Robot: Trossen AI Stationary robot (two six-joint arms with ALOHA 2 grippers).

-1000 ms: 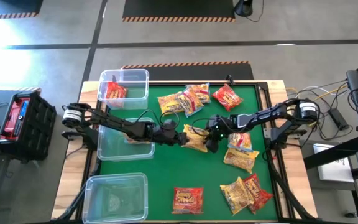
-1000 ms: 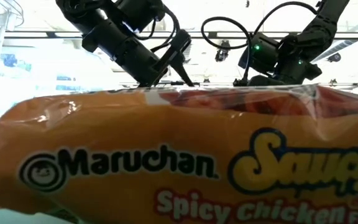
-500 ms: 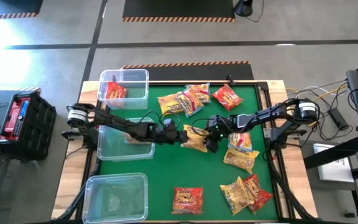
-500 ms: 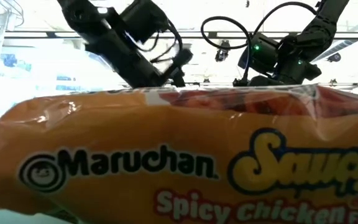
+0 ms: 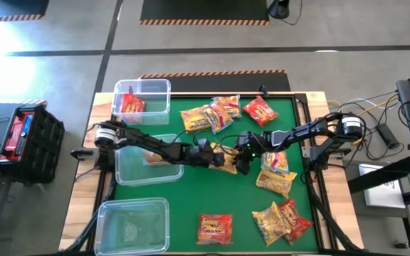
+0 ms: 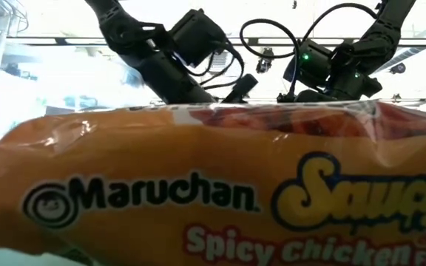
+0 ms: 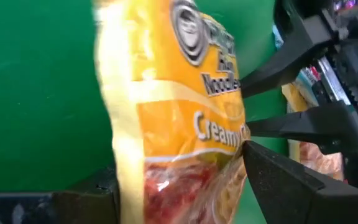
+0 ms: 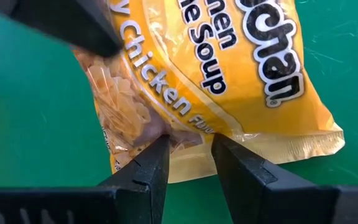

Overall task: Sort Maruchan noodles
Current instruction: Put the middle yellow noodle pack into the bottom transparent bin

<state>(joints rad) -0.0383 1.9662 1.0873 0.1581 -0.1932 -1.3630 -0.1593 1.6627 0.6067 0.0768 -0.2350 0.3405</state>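
Observation:
A yellow Maruchan noodle packet sits mid-table on the green mat, between my two grippers. My right gripper comes in from the table's right and is shut on the packet's right-hand edge. My left gripper reaches in from the left and is open. In the left wrist view its fingers stand on either side of the packet's left end. That view also shows the right gripper's fingers at the packet's other end. Other red, yellow and orange packets lie scattered over the mat. My right gripper pinches the yellow packet's edge, just below the words "Chicken Flavor", between its two fingers. The fingers slant down from the table's right. Whether the packet is clear of the mat I cannot tell. My left gripper: I cannot tell whether its fingers touch the packet.
Three clear bins stand along the left edge: the far one holds a red packet, then a middle and a near one. Packets lie at the far middle, right and near right. An orange packet fills the low view.
My left gripper has moved toward the table's right and down, up to the yellow packet, so that its open fingers now stand on either side of the packet's left end. The packet has stayed where it was.

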